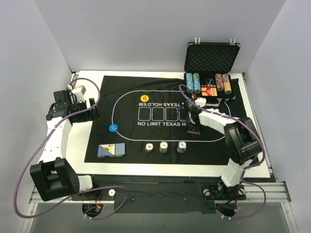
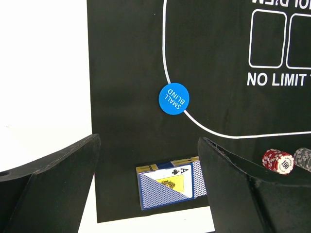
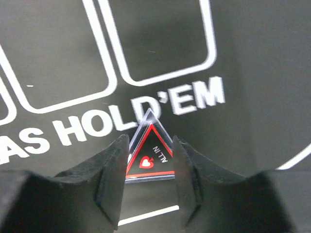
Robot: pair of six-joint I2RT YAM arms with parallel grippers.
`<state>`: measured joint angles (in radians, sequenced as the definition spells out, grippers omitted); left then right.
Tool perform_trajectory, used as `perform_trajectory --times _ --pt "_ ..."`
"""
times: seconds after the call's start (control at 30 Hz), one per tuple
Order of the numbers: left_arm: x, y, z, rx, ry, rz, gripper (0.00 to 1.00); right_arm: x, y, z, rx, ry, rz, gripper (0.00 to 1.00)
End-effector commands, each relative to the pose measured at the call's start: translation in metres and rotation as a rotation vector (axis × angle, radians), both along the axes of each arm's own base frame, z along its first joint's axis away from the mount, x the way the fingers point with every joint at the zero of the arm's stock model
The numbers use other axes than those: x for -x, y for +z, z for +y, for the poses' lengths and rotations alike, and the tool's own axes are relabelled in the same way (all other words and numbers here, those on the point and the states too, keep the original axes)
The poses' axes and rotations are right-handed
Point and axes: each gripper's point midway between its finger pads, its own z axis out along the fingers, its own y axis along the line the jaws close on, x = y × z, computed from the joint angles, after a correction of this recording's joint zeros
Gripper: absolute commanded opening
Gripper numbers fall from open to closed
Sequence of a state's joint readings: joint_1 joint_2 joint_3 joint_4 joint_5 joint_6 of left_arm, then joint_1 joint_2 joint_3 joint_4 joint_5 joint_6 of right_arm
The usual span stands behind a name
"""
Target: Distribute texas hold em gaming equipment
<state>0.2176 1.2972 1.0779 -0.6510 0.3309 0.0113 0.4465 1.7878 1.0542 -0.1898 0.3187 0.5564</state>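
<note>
My right gripper [image 3: 149,143] is low over the black felt mat [image 1: 131,87], shut on a clear triangular "ALL IN" marker [image 3: 148,156] with a red border. The marker [image 1: 193,131] rests on the mat below the "HOLD'EM" print. At the table's left my left gripper [image 2: 148,145] hangs open and empty, well above the mat's left edge. Under it lie a blue "SMALL BLIND" disc [image 2: 173,98] and a blue-backed card pack [image 2: 167,187]. A yellow disc [image 1: 144,98] sits further back. Three short chip stacks [image 1: 164,146] stand in a row along the mat's near side.
The black foam-lined case [image 1: 212,58] stands open at the back right, with rows of chips [image 1: 193,82] in its tray. A red chip stack [image 2: 278,160] and a grey one [image 2: 303,158] show at the right of the left wrist view. White table [image 1: 92,80] borders the mat.
</note>
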Motion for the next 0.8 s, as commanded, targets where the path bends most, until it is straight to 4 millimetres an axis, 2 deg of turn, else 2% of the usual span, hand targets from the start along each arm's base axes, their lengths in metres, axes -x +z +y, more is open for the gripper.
perform_trajectory --times 0.0,0.07,0.2,0.23,0.27,0.3,0.37,0.4,0.43,0.47,0.5,0.6,0.77 --pt "-0.006 0.022 0.000 -0.011 -0.009 -0.059 0.93 0.026 0.020 -0.040 0.067 -0.119 -0.012 0.33" --pt "-0.006 0.023 -0.001 -0.007 -0.011 -0.061 0.93 0.041 0.018 -0.058 0.092 -0.167 0.001 0.30" --pt "-0.005 0.023 -0.002 -0.008 -0.015 -0.062 0.93 0.057 0.023 -0.086 0.121 -0.242 -0.001 0.30" --pt "-0.005 0.023 -0.001 -0.010 -0.015 -0.062 0.93 0.059 0.024 -0.089 0.124 -0.246 -0.006 0.32" --pt "-0.005 0.023 -0.002 -0.009 -0.016 -0.064 0.93 0.061 0.028 -0.088 0.112 -0.241 -0.025 0.41" --pt "-0.005 0.023 -0.002 -0.009 -0.018 -0.064 0.93 0.057 0.031 -0.084 0.091 -0.232 -0.058 0.43" --pt "-0.005 0.023 -0.002 -0.005 -0.018 -0.064 0.93 0.051 0.040 -0.071 0.058 -0.192 -0.101 0.55" --pt "-0.006 0.023 -0.002 -0.005 -0.016 -0.065 0.93 0.045 0.047 -0.060 0.051 -0.163 -0.120 0.57" --pt "-0.006 0.024 -0.002 -0.001 -0.015 -0.065 0.93 0.043 0.048 -0.058 0.077 -0.147 -0.113 0.62" --pt "-0.006 0.024 -0.003 0.002 -0.016 -0.065 0.93 0.036 0.057 -0.045 0.074 -0.112 -0.132 0.64" --pt "-0.006 0.026 -0.002 0.000 -0.014 -0.068 0.93 0.034 0.054 -0.040 0.089 -0.092 -0.119 0.67" --pt "-0.005 0.028 -0.002 -0.007 -0.012 -0.078 0.93 0.024 0.058 -0.020 0.075 -0.051 -0.120 0.69" --pt "-0.002 0.028 -0.002 -0.013 -0.014 -0.076 0.93 0.025 0.036 -0.016 0.083 -0.052 -0.074 0.69"
